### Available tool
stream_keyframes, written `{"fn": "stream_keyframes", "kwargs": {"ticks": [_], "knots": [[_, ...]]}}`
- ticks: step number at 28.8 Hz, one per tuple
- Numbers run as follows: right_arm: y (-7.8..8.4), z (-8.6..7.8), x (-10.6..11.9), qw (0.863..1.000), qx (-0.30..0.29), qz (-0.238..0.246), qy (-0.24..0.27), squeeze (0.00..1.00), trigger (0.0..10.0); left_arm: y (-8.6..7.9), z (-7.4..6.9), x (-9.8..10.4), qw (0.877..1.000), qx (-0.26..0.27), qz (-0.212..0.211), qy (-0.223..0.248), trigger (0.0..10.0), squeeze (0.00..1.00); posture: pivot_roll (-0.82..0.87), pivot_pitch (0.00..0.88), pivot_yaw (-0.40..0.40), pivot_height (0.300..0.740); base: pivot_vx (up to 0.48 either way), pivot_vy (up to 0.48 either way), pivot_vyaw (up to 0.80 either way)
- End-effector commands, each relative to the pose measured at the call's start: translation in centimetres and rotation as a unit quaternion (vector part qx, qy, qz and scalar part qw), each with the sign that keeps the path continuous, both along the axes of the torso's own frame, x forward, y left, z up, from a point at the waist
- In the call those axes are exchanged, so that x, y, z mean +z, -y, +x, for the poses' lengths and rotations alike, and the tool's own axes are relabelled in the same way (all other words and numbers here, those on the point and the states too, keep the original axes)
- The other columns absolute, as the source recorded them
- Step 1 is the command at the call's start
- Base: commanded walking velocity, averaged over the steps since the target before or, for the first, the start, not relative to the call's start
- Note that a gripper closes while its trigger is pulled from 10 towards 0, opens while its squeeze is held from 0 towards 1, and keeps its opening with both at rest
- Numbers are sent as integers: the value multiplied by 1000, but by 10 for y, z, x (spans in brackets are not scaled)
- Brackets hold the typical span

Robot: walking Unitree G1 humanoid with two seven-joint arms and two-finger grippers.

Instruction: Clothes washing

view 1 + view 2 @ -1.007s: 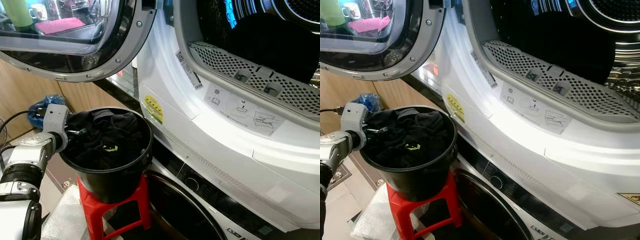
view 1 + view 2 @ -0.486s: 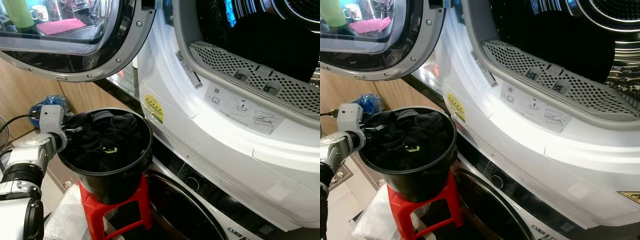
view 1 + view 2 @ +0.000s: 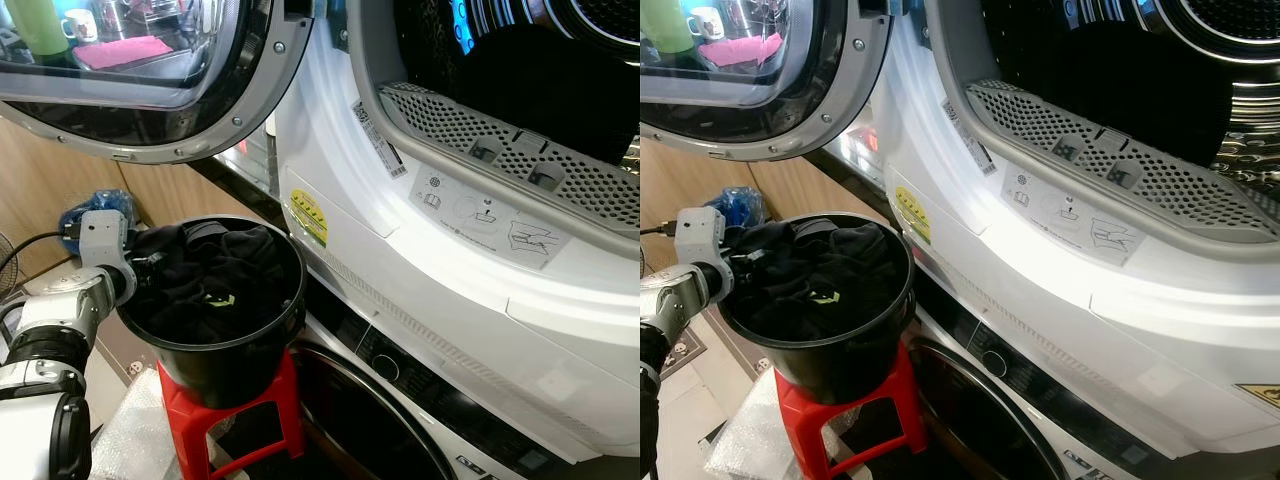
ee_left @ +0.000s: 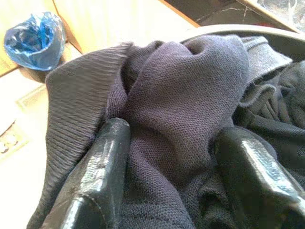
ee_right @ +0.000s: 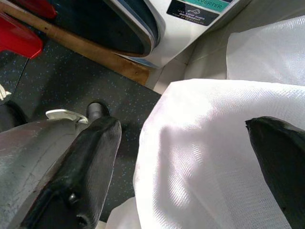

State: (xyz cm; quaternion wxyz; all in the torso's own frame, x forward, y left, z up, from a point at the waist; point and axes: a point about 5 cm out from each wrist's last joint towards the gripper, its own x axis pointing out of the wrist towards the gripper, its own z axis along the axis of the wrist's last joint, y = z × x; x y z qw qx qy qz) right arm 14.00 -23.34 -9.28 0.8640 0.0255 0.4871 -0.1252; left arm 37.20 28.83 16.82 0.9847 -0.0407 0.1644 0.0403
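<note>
- Dark clothes (image 3: 210,280) heap in the black bucket (image 3: 235,365) at lower left of the frame.
- Left gripper (image 4: 174,176) at the bucket's left rim, fingers spread, knit fabric bunched between them.
- Right gripper (image 5: 186,167) fingers apart over white cloth (image 5: 214,157).

- A pale wood-panelled wall (image 3: 45,185) runs behind the scene on the left, its boards joined by a thin vertical seam.
- A crumpled blue plastic bag (image 3: 95,210) lies at the foot of that wall.
- The dark speckled floor (image 5: 62,86) is bordered by a strip of brown wooden trim (image 5: 81,55).
- A sheet of white woven fabric (image 5: 209,157) lies in folds across part of the floor.
- Clear bubble wrap (image 3: 125,430) lies on the floor at lower left.
- The round glass door (image 3: 150,70) at top left reflects a room with a pink cloth (image 3: 120,50), a green bottle (image 3: 33,25) and a white mug (image 3: 77,24).
- Bright light glares on the white appliance front (image 3: 450,270).
</note>
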Motion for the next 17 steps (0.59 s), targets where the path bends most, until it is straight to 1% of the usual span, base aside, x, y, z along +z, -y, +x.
{"fn": "stream_keyframes", "kwargs": {"ticks": [1,7,11,14,17], "knots": [[1,-6,-2,1000,1,-3,-13,0,10000,2,-6,-20,999,1,-27,-42,0,0,-20,165,-65,740,0,0,0],[2,-7,-2,1000,1,-3,-13,0,10000,4,-6,-22,998,2,-41,-41,0,0,-22,165,-67,740,0,0,0],[2,-7,-2,1000,3,-4,-15,0,10000,5,-5,-21,999,3,-40,-33,0,0,-22,165,-67,740,0,0,0],[2,-7,-2,1000,2,-3,-15,0,10000,6,-4,-19,999,5,-47,-18,0,0,-21,164,-67,740,0,0,0],[2,-7,-2,1000,2,-3,-15,0,10000,6,-4,-18,999,7,-51,-14,0,0,-19,160,-66,740,0,0,0]]}}
